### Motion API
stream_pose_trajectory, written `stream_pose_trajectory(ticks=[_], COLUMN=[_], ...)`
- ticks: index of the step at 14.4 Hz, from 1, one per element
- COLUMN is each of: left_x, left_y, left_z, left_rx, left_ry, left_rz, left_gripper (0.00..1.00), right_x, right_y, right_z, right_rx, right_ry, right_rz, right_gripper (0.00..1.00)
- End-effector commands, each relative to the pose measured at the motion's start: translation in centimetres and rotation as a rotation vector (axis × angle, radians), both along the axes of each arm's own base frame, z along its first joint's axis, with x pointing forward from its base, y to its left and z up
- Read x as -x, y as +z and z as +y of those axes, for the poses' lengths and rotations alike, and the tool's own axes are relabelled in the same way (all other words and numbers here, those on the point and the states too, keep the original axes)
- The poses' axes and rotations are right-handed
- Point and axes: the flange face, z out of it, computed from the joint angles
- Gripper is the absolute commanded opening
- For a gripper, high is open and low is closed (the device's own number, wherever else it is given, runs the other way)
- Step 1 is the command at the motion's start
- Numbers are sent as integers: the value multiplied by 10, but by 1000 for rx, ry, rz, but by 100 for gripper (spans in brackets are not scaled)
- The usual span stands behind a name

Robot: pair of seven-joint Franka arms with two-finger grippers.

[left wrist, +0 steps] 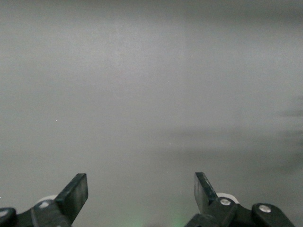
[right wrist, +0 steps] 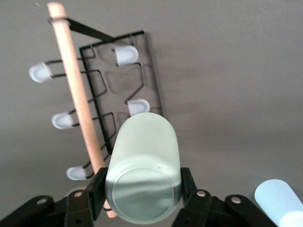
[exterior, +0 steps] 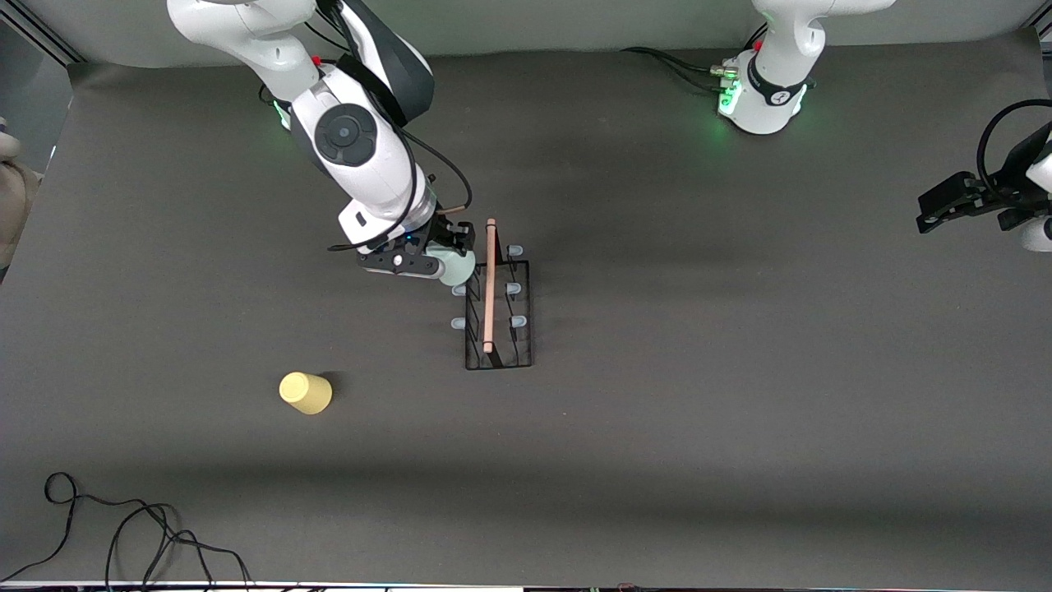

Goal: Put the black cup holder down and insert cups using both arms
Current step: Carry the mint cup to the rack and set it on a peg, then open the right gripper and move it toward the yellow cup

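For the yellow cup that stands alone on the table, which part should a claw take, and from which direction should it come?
The yellow cup appears to stand upside down, closed base up, with bare table around it. Probably best: come straight down and close the claw across its tapered side wall near the base, much as the right claw holds the pale green cup. The left claw waits open, away from the cups.
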Motion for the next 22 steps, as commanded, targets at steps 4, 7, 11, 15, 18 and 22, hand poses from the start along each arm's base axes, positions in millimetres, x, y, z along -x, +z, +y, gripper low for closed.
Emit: stream_pose_trajectory(ticks=[4, 7, 11, 15, 18, 22], left_x=[3, 3, 3, 3, 3, 2], left_y=[3, 3, 3, 3, 4, 4], left_z=[0, -2, -2, -2, -4, -3], left_rx=[-12, -11, -9, -8, -5, -5], left_ry=[-20, -23, -23, -23, -26, -25], left_rz=[10, 10, 10, 12, 7, 0], left_gripper=[100, 100, 100, 100, 100, 100], right_x=[15, 9, -2, -36, -67, -96], right_y=[-23, -23, -5, 19, 19, 11], right_z=[-7, -7, -10, -84, -175, -251], right_rx=[30, 7, -14, 3, 13, 7], right_ry=[-16, -32, -45, 36, 137, 222], right_rz=[10, -7, -36, -55, -66, -113], right_gripper=[29, 77, 87, 89, 89, 89])
